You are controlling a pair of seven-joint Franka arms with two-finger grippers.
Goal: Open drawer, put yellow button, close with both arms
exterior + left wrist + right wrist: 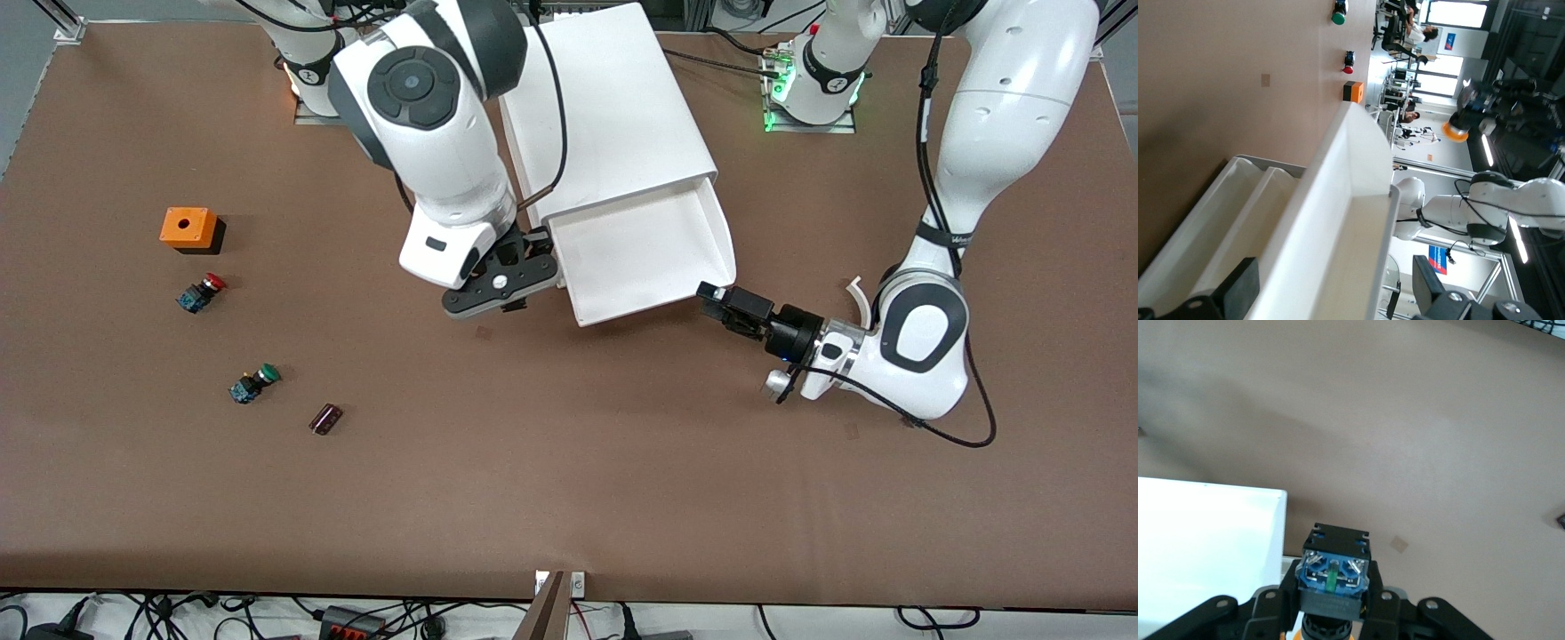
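The drawer (640, 258) is pulled out of the white cabinet (605, 107) and is empty. My right gripper (505, 283) is beside the drawer's wall at the right arm's end. It is shut on the yellow button (1331, 570), whose blue base faces the right wrist camera (1331, 590). The drawer's corner (1211, 533) lies just beside it. My left gripper (711, 298) is at the drawer's front corner toward the left arm's end. In the left wrist view (1335, 280) its fingers (1238, 287) stand wide apart astride the drawer's front wall (1338, 200).
Toward the right arm's end lie an orange box (188, 228), a red-capped switch (201, 292), a green-capped switch (253, 383) and a small dark part (325, 419). The brown table (569, 462) runs on toward the front camera.
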